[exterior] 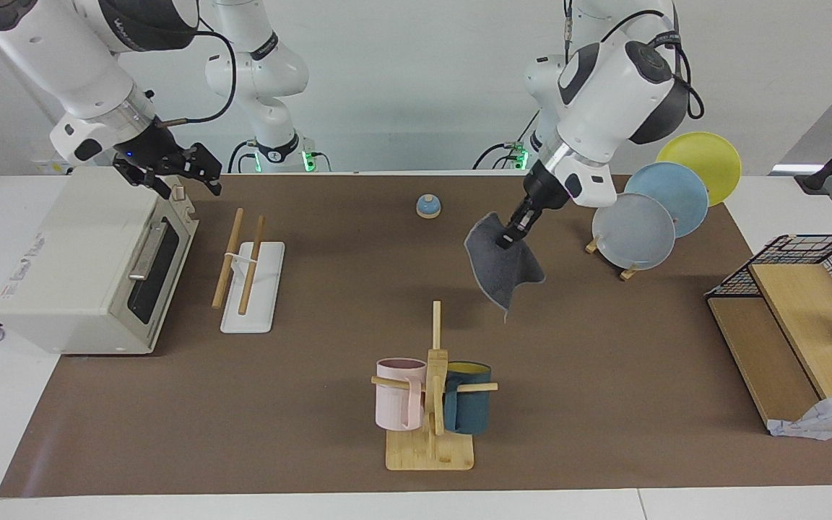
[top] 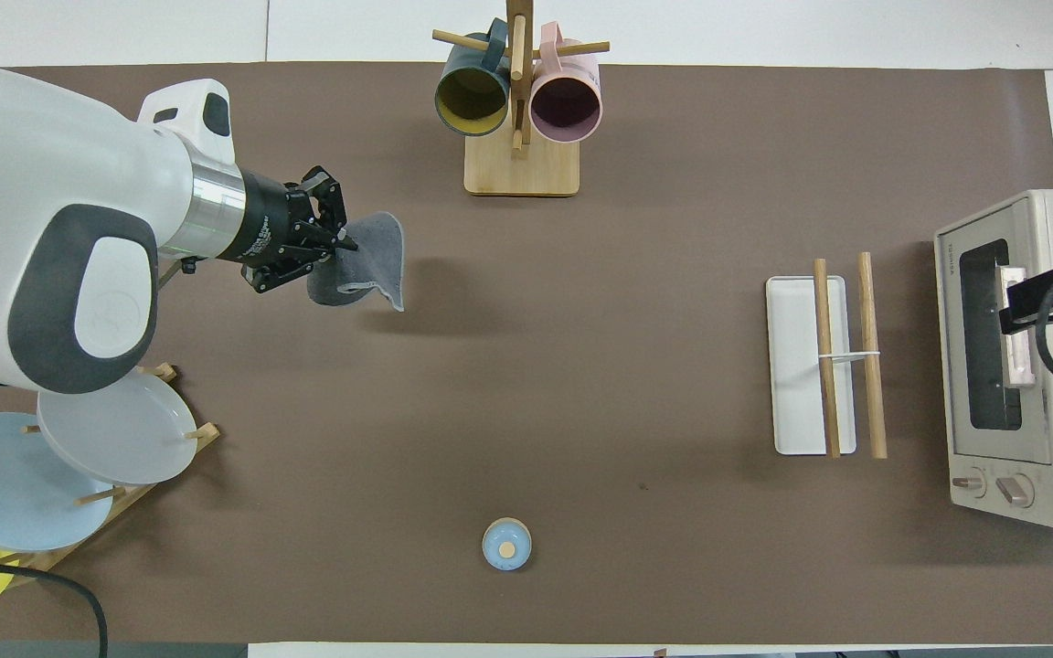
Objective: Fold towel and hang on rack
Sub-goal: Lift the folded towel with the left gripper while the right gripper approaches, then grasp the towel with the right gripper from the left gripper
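Observation:
The towel (exterior: 506, 273) hangs in the air from my left gripper (exterior: 508, 238), dark grey face showing, over the brown mat between the plate stand and the mug tree. The gripper is shut on the towel's upper edge; both also show in the overhead view, the towel (top: 369, 265) and the left gripper (top: 339, 247). The rack (exterior: 241, 263), two wooden rods over a flat white base, stands toward the right arm's end beside the toaster oven and holds nothing; it also shows in the overhead view (top: 842, 356). My right gripper (exterior: 174, 180) is open and empty over the oven's top front edge (top: 1015, 306).
A toaster oven (exterior: 91, 260) stands at the right arm's end. A mug tree (exterior: 434, 393) with pink and teal mugs stands farthest from the robots. A plate stand (exterior: 636, 231) and a wire basket on wooden boards (exterior: 799, 289) are at the left arm's end. A small blue knob (exterior: 428, 206) sits near the robots.

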